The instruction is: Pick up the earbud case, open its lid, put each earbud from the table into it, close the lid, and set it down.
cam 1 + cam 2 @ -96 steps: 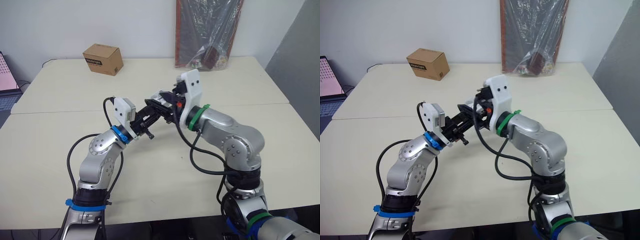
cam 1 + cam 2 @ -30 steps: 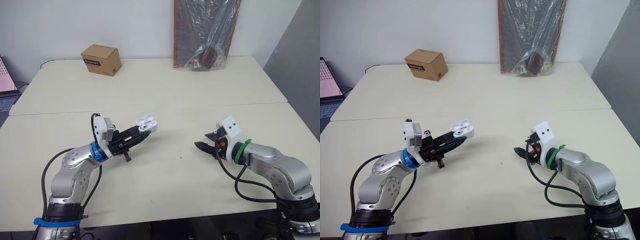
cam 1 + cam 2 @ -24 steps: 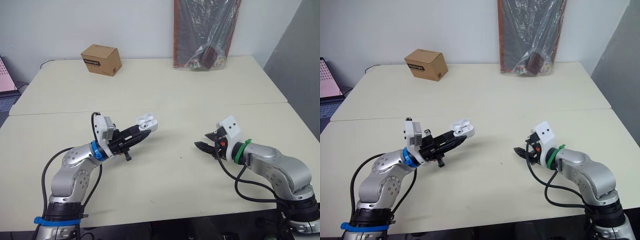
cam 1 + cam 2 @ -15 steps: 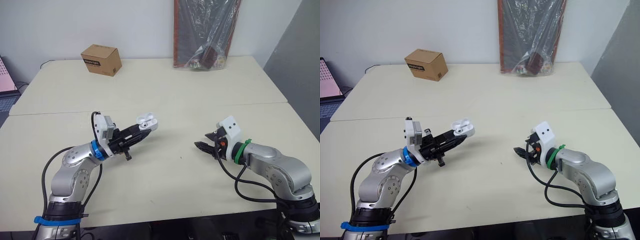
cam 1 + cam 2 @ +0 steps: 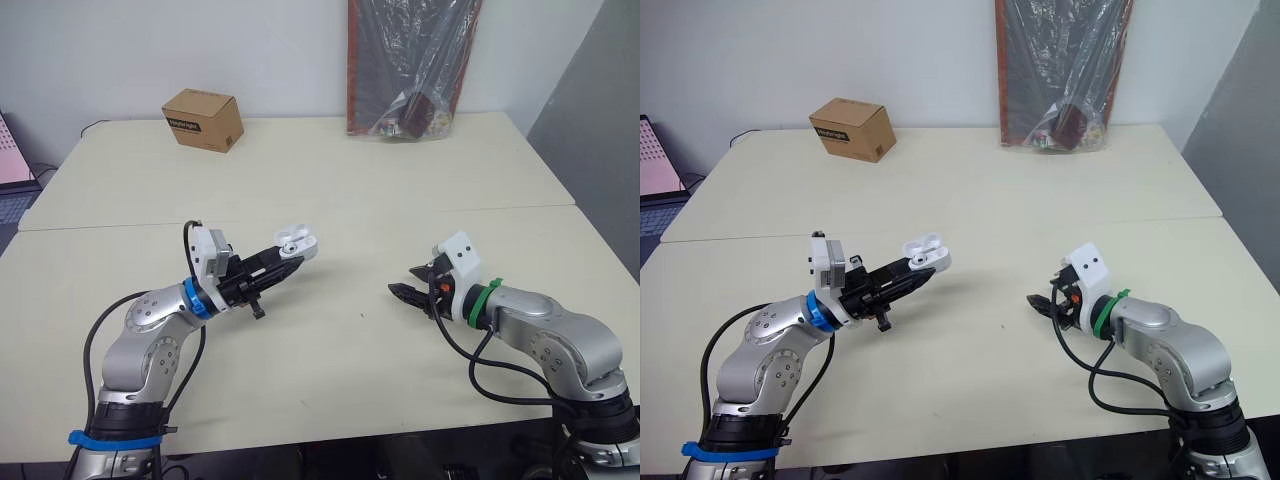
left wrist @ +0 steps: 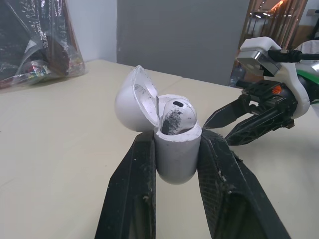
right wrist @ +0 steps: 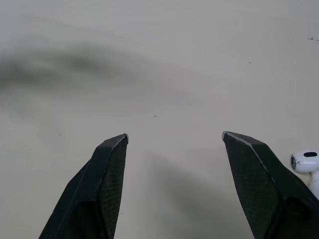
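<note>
My left gripper [image 5: 283, 260] is shut on a white earbud case [image 5: 298, 243], held above the table left of centre. Its lid [image 6: 133, 99] is flipped open, and one white earbud [image 6: 178, 113] sits inside the case [image 6: 175, 155]. My right gripper [image 5: 404, 284] hovers low over the table on the right, open, with nothing between its fingers. In the right wrist view a second white earbud [image 7: 305, 162] lies on the table just beside one finger [image 7: 259, 174]. The right gripper [image 6: 234, 122] also shows beyond the case.
A small cardboard box [image 5: 204, 118] stands at the back left. A plastic bag [image 5: 412, 68] leans against the wall at the back centre. A laptop [image 5: 8, 160] sits off the table's left edge. The cream table [image 5: 330, 350] has a seam across its middle.
The grippers, which met at the centre 3.2 s ago, have parted: the right went down to the right, the left drew back left with the case. In the last second the case rose slightly.
</note>
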`<state>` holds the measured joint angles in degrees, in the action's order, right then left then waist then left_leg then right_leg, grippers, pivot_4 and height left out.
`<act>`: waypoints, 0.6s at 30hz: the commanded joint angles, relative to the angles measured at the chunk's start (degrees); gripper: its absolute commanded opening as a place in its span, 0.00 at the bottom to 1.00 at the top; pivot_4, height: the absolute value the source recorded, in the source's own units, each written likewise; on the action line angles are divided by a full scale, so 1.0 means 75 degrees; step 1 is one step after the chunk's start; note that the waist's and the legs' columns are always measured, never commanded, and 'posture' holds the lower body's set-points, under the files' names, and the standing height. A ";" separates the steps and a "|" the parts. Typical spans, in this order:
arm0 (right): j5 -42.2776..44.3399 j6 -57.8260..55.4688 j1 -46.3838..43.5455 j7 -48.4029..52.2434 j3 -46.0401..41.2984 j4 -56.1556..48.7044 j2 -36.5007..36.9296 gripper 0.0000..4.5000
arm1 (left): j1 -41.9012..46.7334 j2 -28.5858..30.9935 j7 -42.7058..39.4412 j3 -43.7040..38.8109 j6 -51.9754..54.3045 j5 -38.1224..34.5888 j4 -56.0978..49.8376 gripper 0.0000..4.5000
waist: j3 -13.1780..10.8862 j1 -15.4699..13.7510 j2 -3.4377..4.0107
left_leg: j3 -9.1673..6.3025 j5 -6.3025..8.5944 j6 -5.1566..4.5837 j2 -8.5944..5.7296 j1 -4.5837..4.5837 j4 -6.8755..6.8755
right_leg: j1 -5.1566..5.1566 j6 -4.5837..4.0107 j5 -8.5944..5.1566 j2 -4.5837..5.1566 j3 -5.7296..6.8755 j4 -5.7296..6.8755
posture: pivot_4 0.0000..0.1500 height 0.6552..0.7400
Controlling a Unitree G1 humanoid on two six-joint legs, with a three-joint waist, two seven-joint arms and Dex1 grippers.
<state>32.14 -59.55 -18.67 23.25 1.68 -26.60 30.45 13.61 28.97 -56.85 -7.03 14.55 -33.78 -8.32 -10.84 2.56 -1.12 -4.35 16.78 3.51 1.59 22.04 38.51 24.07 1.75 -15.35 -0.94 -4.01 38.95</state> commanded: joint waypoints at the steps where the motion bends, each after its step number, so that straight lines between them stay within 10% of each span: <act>1: 0.0030 0.0040 -0.0104 0.0005 -0.0141 -0.0288 -0.0020 0.70 | 0.0092 0.0009 0.0041 -0.0094 -0.0031 -0.0137 -0.0292 0.18 | 0.0000 0.0000 0.0000 | 0.0000 0.0000 0.0000 0.0000 0.0000 0.0000 | 0.0000 0.0000 0.0000 0.0000 0.0000 0.0000 | 1.00 1.00; 18: 0.0039 0.0026 -0.0102 0.0008 -0.0151 -0.0298 -0.0018 0.70 | 0.0025 0.0014 -0.0055 -0.0121 -0.0113 -0.0116 -0.0215 0.18 | 0.0000 0.0000 0.0000 | 0.0000 0.0000 0.0000 0.0000 -0.0001 0.0001 | -0.0001 0.0000 0.0000 0.0000 0.0000 0.0002 | 1.00 1.00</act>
<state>32.15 -59.55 -18.67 23.27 1.69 -26.61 30.39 13.60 28.97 -56.98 -7.03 14.59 -33.78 -8.58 -10.84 2.56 -1.12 -4.35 16.78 3.51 1.59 22.03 38.52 24.06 1.74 -15.35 -0.94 -4.01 38.96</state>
